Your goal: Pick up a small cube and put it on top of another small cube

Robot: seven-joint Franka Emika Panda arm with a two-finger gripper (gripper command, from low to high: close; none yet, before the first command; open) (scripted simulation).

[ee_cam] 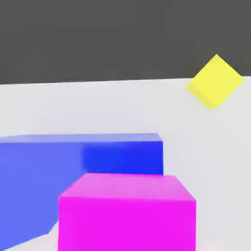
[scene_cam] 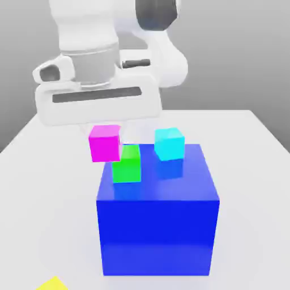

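A: What stands on the white bench (scene_cam: 255, 136), from the exterior view's left?

B: A yellow cube (scene_cam: 54, 284) at the near edge, then one big blue block (scene_cam: 157, 235) at centre. One green cube (scene_cam: 127, 164) and one cyan cube (scene_cam: 169, 143) sit on its top face.

A: And the arm?

B: The white arm reaches down from above, its hand (scene_cam: 97, 103) level over the block's left side. The small magenta cube (scene_cam: 105, 143) hangs just under it, lifted, beside the green cube and overlapping it.

A: The jaws?

B: Cannot tell whether spread or pinching; the fingers are hidden. The hand view has the magenta cube (ee_cam: 127, 213) close, before the blue block (ee_cam: 78, 169).
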